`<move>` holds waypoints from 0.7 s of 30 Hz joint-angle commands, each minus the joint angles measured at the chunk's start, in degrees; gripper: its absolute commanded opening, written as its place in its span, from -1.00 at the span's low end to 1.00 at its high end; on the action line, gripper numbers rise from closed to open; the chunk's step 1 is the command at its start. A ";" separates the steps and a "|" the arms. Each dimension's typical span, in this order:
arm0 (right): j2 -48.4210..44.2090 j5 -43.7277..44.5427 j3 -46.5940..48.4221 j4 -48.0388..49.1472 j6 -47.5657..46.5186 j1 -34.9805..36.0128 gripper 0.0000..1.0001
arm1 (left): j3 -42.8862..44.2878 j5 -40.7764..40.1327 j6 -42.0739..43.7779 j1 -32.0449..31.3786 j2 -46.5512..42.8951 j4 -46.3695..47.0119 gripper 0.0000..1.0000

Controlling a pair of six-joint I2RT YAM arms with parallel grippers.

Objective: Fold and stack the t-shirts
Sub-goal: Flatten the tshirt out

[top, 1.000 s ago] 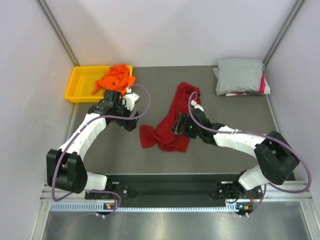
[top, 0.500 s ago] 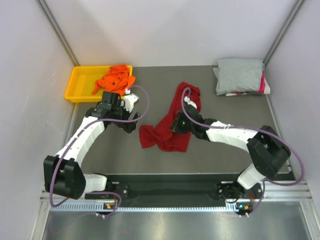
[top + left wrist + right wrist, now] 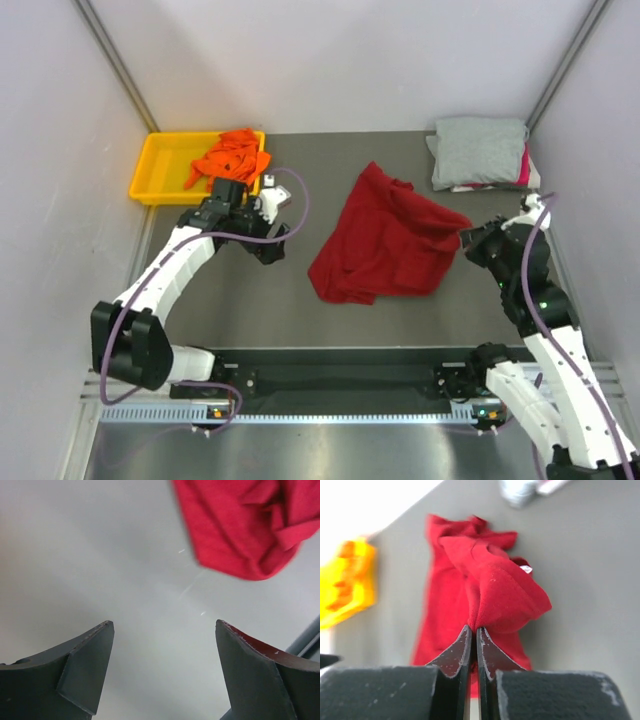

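Observation:
The dark red t-shirt (image 3: 385, 245) lies partly spread in the middle of the table. My right gripper (image 3: 468, 240) is shut on its right edge. In the right wrist view the jaws (image 3: 474, 629) pinch a raised fold of the red cloth (image 3: 490, 585). My left gripper (image 3: 275, 245) stands open just left of the shirt, over bare table. In the left wrist view its fingertips (image 3: 162, 630) hold nothing, and the shirt's corner (image 3: 240, 525) lies ahead at upper right. An orange t-shirt (image 3: 232, 155) is bunched in the tray. A folded grey t-shirt (image 3: 478, 150) rests on a pink one (image 3: 522, 168) at back right.
The yellow tray (image 3: 150, 170) sits at the back left corner, and shows blurred at the left in the right wrist view (image 3: 350, 590). Grey walls close the table on three sides. The arm bases and a black rail (image 3: 340, 375) run along the near edge.
My right gripper shut on the red shirt and pulled it right, drawing the bunched cloth out wider. The left gripper shifted slightly right and stayed open.

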 commanded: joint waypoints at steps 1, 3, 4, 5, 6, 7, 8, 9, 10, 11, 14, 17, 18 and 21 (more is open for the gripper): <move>-1.19 -2.98 -2.78 -8.77 -5.48 -6.12 -1.00 | 2.55 3.58 2.17 -5.23 3.71 3.09 0.73; -0.06 -4.40 -4.18 -8.51 -6.54 -10.15 -1.00 | 1.68 0.33 2.62 -12.26 5.48 5.11 0.77; 1.16 -5.18 -4.45 -7.99 -7.77 -11.57 -1.00 | 1.07 -3.08 3.66 -14.80 7.14 7.21 0.80; 1.79 -5.54 -4.80 -7.64 -8.30 -12.97 -1.00 | 0.45 -3.89 4.02 -18.92 8.03 8.63 0.82; 2.40 -6.15 -5.24 -7.02 -9.53 -16.38 -1.00 | -0.77 -4.34 4.20 -20.44 9.69 9.68 0.83; 2.84 -7.38 -5.51 -6.50 -9.97 -17.63 -1.00 | -1.05 -4.69 4.11 -21.93 10.58 10.48 0.86; 3.89 -8.35 -5.77 -5.18 -10.33 -18.78 -1.00 | -0.96 -5.48 4.02 -24.73 11.63 11.62 0.88; 4.42 -8.70 -6.21 -4.48 -10.76 -20.53 -1.00 | -0.44 -5.75 3.94 -26.07 13.38 12.06 0.89; 4.95 -10.88 -6.38 -3.95 -11.03 -21.24 -1.00 | 0.00 -6.18 4.02 -27.47 14.10 12.59 0.91; 6.17 -11.25 -6.47 -3.16 -11.47 -21.77 -1.00 | 0.70 -7.14 4.20 -30.01 14.89 13.81 0.94; 8.12 -12.83 -6.47 -2.62 -12.96 -24.84 -1.00 | 2.89 -7.77 3.59 -32.66 18.40 17.32 0.95; 8.12 -15.03 -6.74 -2.45 -14.28 -26.86 -1.00 | 7.36 -8.21 1.30 -32.67 22.27 19.09 0.91; 7.95 -15.56 -6.83 -2.53 -14.98 -27.22 -1.00 | 8.61 -8.21 0.78 -32.67 24.02 19.19 0.88; 7.86 -16.26 -6.91 -2.54 -16.04 -28.80 -1.00 | 13.70 -8.47 0.51 -32.76 27.62 17.79 0.79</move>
